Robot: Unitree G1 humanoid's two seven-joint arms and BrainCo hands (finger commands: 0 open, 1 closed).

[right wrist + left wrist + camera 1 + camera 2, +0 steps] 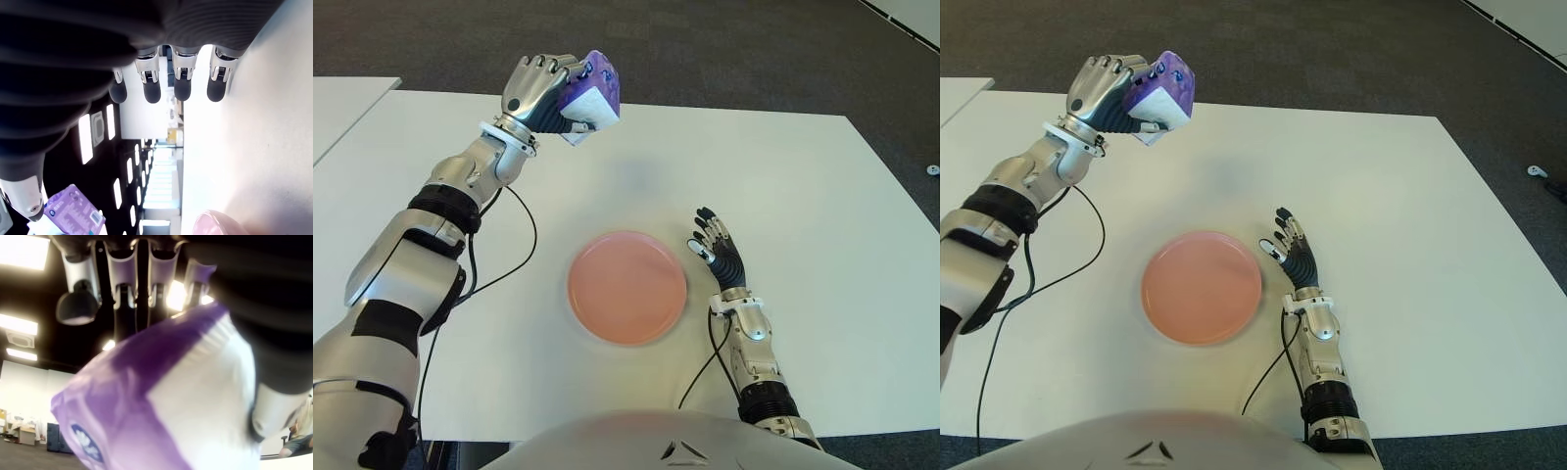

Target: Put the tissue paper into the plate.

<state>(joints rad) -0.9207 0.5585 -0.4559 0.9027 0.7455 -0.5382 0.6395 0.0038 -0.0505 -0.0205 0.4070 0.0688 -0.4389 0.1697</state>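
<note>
Two robot hands: tissue pack is gripped aloft by left; right, fingers spread, is beside plate.

Both eye views are looking forward and down from the head, sharing the pink plate on the white surface, offset slightly sideways. The left wrist camera is sitting tight against the tissue pack, facing up toward ceiling lights. The right wrist camera is looking past its fingers, catching the plate's rim.
</note>
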